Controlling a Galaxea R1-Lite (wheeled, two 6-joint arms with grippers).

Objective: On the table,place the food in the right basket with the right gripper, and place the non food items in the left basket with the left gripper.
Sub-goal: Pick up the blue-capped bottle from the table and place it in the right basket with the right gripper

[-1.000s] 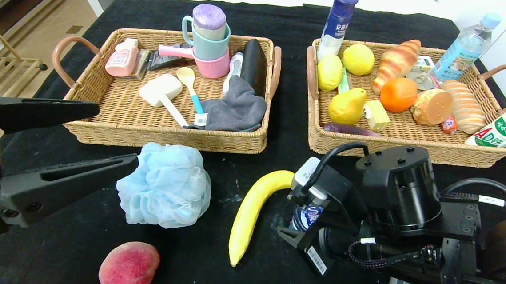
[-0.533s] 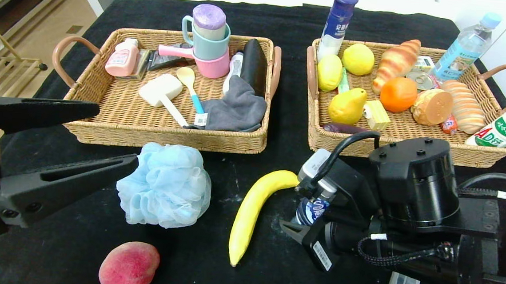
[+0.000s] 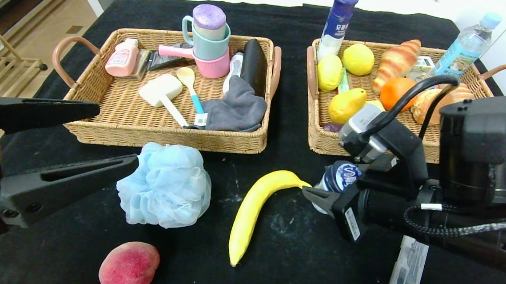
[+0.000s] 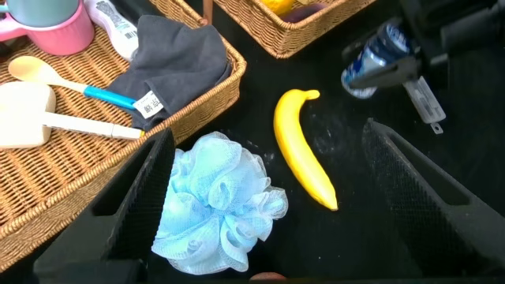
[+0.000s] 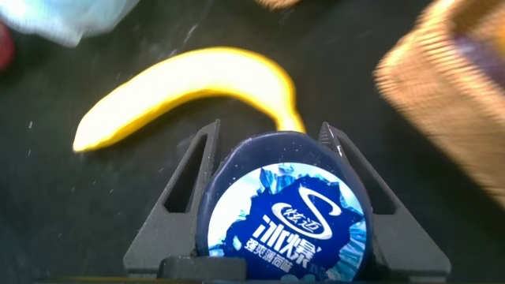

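Gripping a small clear jar with a dark blue printed lid, the right gripper hangs above the table, between the tip of the banana and the front wall of the right basket. Its two fingers are pinched on the jar's sides, and the right wrist view shows the lid filling the space between them. The right basket is already crowded with a pear, lemons, an orange, bread and bottles. The left gripper waits at the table's left edge, fingers spread wide and holding nothing, with the light-blue bath pouf just beyond its fingertips. A peach sits near the front edge, and a translucent compass case lies on the cloth under the right arm. The main risk is the jar slipping, since smooth round sides give flat fingers little purchase, and any jolt could turn or drop it. Carried too low, it could strike the wicker wall. Released onto the heaped fruit, it may roll or tip out. The arm could also nudge the banana or drag the case as it swings.
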